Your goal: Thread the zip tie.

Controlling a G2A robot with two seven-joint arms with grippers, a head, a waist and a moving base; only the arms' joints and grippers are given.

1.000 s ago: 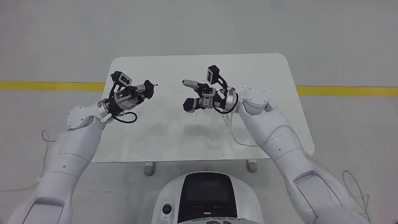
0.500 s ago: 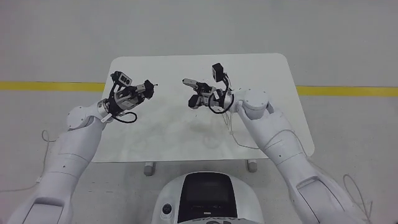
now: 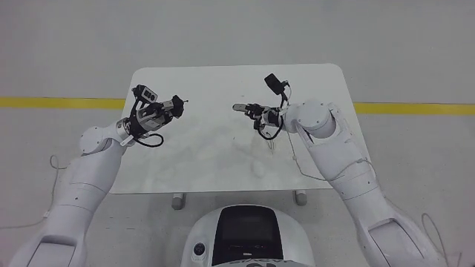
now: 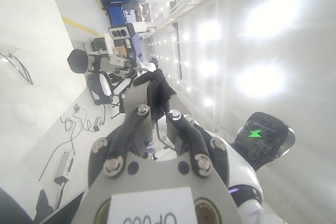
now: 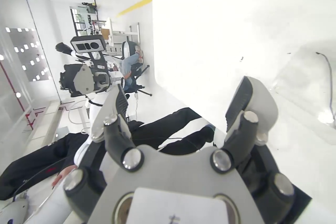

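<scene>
- Though it is too small to make out fully, the zip tie reads as a short dark sliver jutting from the tip of the left gripper, held in the air above the left part of the table.
- Left gripper: fingers drawn together, apparently pinching the tie. How much of it sits inside the pads cannot be told.
- Right gripper: fingers spread wide, nothing between them. It is over the middle-right of the table, well apart from the left gripper.
- Handling, as a judgement: very light, narrow and springy. It is stiff along its length but bends easily, and the smooth plastic may slip or twist in the pads.
- Best hold: pinch the flat faces close to the free end, so the tip does not flop while it is lined up with the head slot. A firm squeeze should do no harm.
- Since 1.0 s ago: the right arm has pulled back from the left gripper toward the table's right side, and its wrist has rolled. The gap between the grippers is wider. The left arm has not moved.
</scene>
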